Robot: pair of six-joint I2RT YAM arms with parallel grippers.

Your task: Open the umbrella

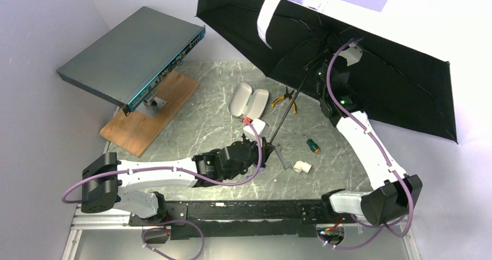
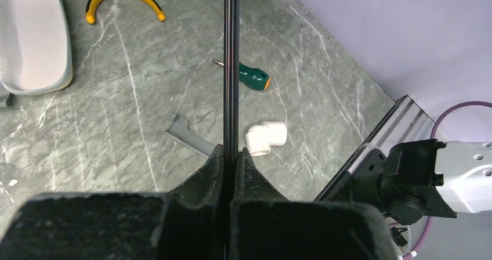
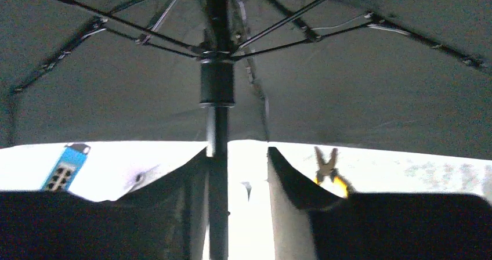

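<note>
The umbrella (image 1: 377,80) is spread open over the back right of the table, black underside toward me and pale top along its upper edge. Its thin black shaft (image 1: 287,112) slants down to my left gripper (image 1: 259,148). In the left wrist view that gripper (image 2: 232,155) is shut on the shaft (image 2: 231,68). My right gripper (image 1: 325,68) is up under the canopy. In the right wrist view its jaws (image 3: 238,151) stand open around the shaft (image 3: 216,132), just below the runner (image 3: 217,83). The shaft lies against the left finger, with a gap to the right one.
A network switch (image 1: 133,54) rests tilted on a stand on a wooden board (image 1: 154,112) at the back left. An open beige case (image 1: 248,99), yellow-handled pliers (image 1: 284,99), a green screwdriver (image 1: 312,144), a white pipe elbow (image 1: 301,167) and a grey bracket (image 1: 282,155) lie on the marble mat.
</note>
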